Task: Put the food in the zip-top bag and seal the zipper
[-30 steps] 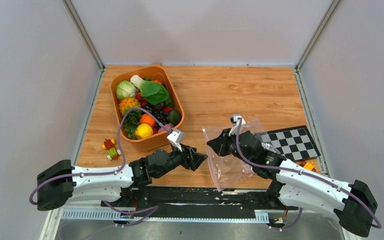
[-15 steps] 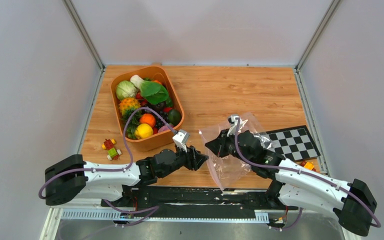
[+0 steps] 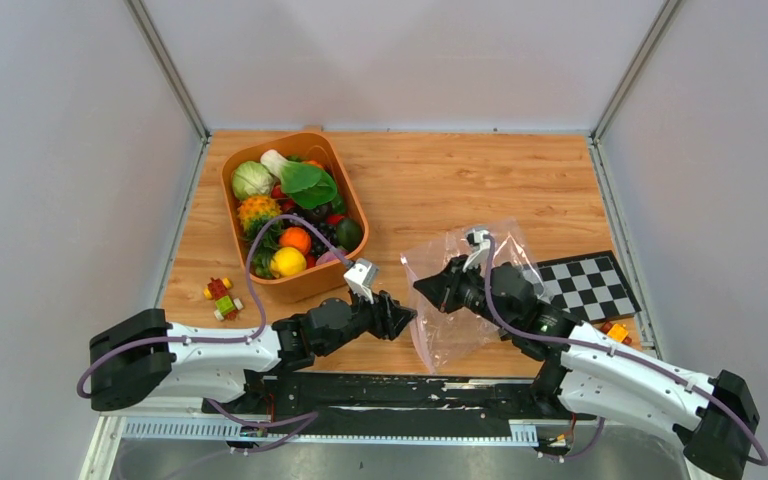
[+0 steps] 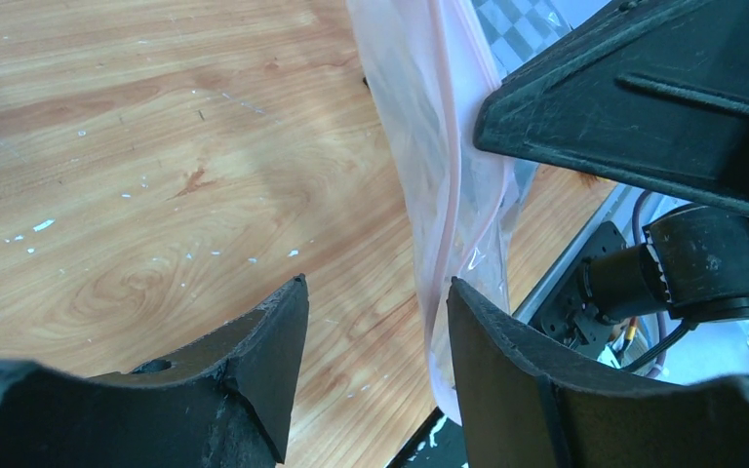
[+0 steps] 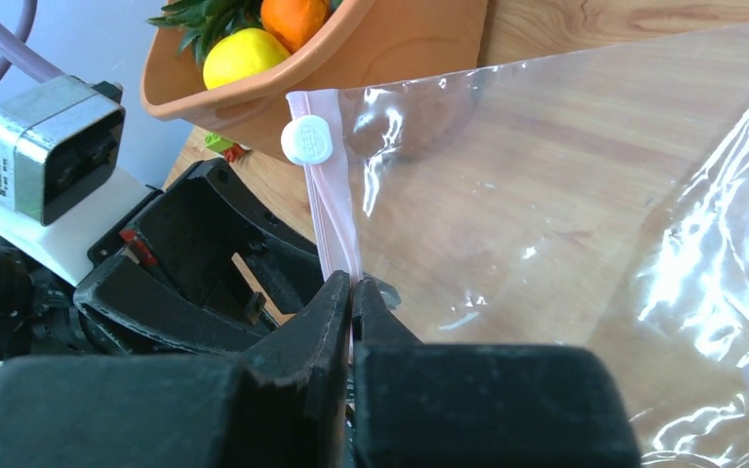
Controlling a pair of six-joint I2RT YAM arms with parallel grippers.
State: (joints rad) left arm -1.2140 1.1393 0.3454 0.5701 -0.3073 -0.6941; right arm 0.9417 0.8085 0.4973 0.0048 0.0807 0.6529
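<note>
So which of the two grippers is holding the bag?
The right gripper: it is shut on the pink zipper of the zip-top bag. The left gripper stands open beside it.

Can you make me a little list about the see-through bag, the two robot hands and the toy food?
Zip-top bag: clear, lifted by its mouth edge, no food seen inside
Zipper: pink strip with a white slider at one end
Right hand: shut, pinching the bag on the zipper
Left hand: open, right next to the bag's edge, not gripping it
Food: piled in the orange tub
Also on the table: checkered board, small toy pieces
</note>
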